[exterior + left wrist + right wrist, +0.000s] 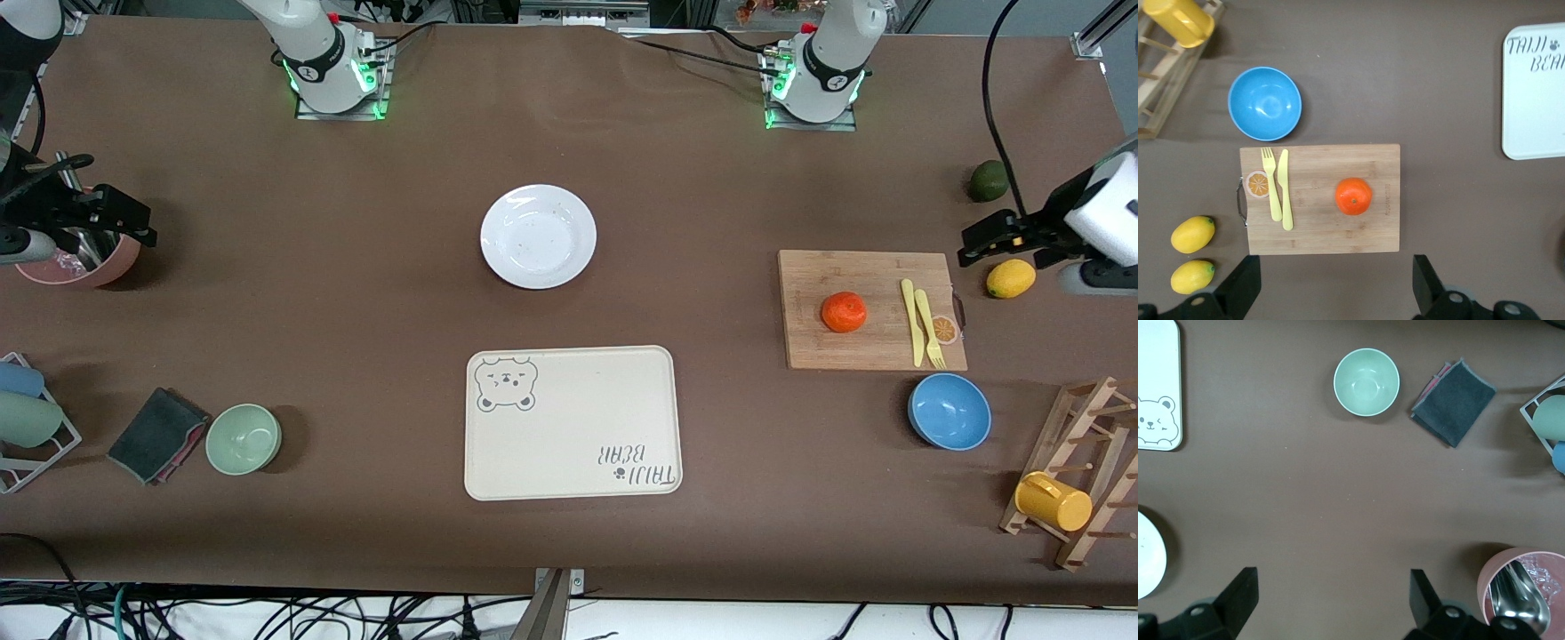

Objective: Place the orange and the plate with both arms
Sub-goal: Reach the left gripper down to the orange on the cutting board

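Front view: the orange (844, 312), small, round and bright, sits on a cutting board (836, 347) beside a yellow knife (908, 320) and fork (926, 329), a blue bowl (949, 412) nearer the camera. The glossy white plate (538, 236) lies mid-worktop, just farther than the bear tray (572, 423). Left tool (1331, 287) and right tool (1328, 603) both hang released at their own ends of the worktop.

My table (356, 293) fills nearly the whole front view. It is wide, with a matte brown cover. Light is even, from above, and the shadows are soft. Below the near edge is pale floor (756, 622) with tangled black cables (267, 613). A metal bracket (558, 582) sits at mid near edge. Aluminium frame (569, 11) runs along the far edge, with a rail (1098, 31) at my left arm's end.
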Robot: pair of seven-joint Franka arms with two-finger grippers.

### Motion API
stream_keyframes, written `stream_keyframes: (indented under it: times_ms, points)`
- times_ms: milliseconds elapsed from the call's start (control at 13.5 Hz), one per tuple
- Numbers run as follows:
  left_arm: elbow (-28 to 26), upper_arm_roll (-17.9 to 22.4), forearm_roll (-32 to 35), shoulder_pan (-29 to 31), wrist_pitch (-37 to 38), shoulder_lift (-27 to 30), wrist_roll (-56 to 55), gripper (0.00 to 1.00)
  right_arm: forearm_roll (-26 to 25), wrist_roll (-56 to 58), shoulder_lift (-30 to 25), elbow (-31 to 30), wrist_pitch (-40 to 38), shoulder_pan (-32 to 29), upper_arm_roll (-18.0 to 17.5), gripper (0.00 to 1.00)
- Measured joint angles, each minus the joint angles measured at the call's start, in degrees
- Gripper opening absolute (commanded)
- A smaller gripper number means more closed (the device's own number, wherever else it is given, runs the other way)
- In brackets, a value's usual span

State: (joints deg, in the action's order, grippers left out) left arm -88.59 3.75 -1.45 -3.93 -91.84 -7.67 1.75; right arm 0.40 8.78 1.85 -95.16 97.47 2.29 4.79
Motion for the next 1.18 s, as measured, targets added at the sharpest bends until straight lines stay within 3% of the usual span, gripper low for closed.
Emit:
stream_keyframes:
  times_ms: [369,591,1182]
  points:
    - [-0.3,-0.3,0.0,-0.7,-0.1,-8.0,0.8,1.0,0.0,0.0,0.0,0.0,0.0,0.0,0.0,1.0]
    - [-1.6,-0.4,0.9,-1.3,-4.0,-12.5,1.0,1.0,0.0,0.0,0.0,0.0,-0.7,0.0,0.0,1.0]
    - [-21.0,-0.4,1.2,-1.0,-24.7,-13.8,1.0,1.0,0.0,0.0,0.0,0.0,-1.4,0.0,0.0,1.0]
